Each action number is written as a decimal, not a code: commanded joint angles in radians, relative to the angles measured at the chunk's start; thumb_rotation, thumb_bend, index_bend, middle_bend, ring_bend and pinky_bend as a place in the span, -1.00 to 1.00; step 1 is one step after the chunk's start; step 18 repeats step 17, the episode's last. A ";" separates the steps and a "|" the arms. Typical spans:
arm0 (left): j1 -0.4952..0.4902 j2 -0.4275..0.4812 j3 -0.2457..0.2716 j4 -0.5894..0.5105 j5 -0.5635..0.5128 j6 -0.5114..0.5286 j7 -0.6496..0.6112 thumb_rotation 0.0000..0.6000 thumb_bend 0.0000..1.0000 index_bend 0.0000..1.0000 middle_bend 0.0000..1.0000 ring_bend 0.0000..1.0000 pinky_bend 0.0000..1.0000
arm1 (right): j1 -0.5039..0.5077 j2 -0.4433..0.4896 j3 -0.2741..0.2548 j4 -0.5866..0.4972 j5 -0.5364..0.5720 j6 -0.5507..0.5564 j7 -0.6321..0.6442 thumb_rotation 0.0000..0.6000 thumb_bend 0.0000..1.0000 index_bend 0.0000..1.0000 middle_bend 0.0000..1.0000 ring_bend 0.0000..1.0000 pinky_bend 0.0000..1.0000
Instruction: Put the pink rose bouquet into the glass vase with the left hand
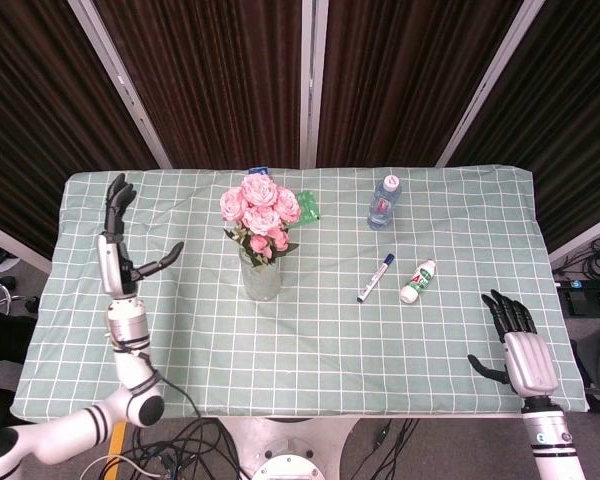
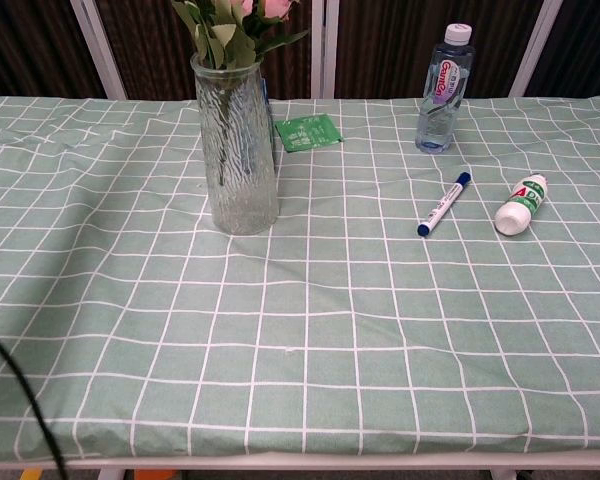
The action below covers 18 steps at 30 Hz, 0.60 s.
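The pink rose bouquet [image 1: 259, 213] stands upright in the glass vase [image 1: 261, 277], left of the table's middle; its stems and leaves [image 2: 230, 35] show inside the ribbed vase [image 2: 238, 150] in the chest view. My left hand [image 1: 120, 240] is raised well to the left of the vase, fingers spread, holding nothing. My right hand [image 1: 518, 340] hovers at the table's front right edge, fingers apart and empty. The chest view shows neither hand.
A green packet [image 1: 306, 208] lies just behind the vase. A water bottle [image 1: 383, 201] stands at the back right; a blue-capped marker [image 1: 375, 277] and a small white bottle [image 1: 417, 281] lie right of centre. A checked green cloth [image 1: 310, 350] covers the table.
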 commanded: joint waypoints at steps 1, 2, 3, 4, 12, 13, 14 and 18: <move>0.184 0.200 0.243 -0.021 0.111 0.054 0.353 1.00 -0.99 -0.64 -0.87 -0.90 -0.74 | 0.005 -0.005 -0.004 0.005 -0.009 0.003 0.006 1.00 -0.76 -1.00 -1.00 -1.00 -1.00; 0.213 0.238 0.282 -0.044 0.124 0.055 0.415 1.00 -0.99 -0.65 -0.87 -0.90 -0.74 | 0.004 -0.006 -0.004 0.007 -0.010 0.006 0.008 1.00 -0.77 -1.00 -1.00 -1.00 -1.00; 0.233 0.265 0.307 -0.063 0.131 0.056 0.458 1.00 -0.99 -0.65 -0.87 -0.90 -0.75 | 0.003 -0.007 -0.004 0.008 -0.009 0.008 0.010 1.00 -0.76 -1.00 -1.00 -1.00 -1.00; 0.251 0.291 0.332 -0.084 0.138 0.054 0.494 1.00 -0.99 -0.65 -0.87 -0.90 -0.75 | 0.002 -0.008 -0.004 0.010 -0.008 0.009 0.010 1.00 -0.76 -1.00 -1.00 -1.00 -1.00; 0.379 0.425 0.461 -0.216 0.138 0.029 0.659 1.00 -0.99 -0.71 -0.89 -0.95 -0.75 | -0.014 -0.010 -0.021 0.010 -0.010 0.027 -0.009 1.00 -0.77 -1.00 -1.00 -1.00 -1.00; 0.392 0.419 0.466 -0.205 0.145 0.041 0.679 1.00 -0.99 -0.71 -0.89 -0.95 -0.75 | -0.017 -0.012 -0.024 0.010 -0.012 0.029 -0.015 1.00 -0.77 -1.00 -1.00 -1.00 -1.00; 0.409 0.410 0.472 -0.198 0.153 0.055 0.694 1.00 -0.99 -0.71 -0.89 -0.95 -0.76 | -0.021 -0.017 -0.031 0.012 -0.015 0.032 -0.026 1.00 -0.77 -1.00 -1.00 -1.00 -1.00; 0.430 0.404 0.479 -0.197 0.173 0.062 0.681 1.00 -0.99 -0.71 -0.90 -0.95 -0.79 | -0.026 -0.028 -0.045 0.012 -0.025 0.032 -0.033 1.00 -0.76 -1.00 -1.00 -1.00 -1.00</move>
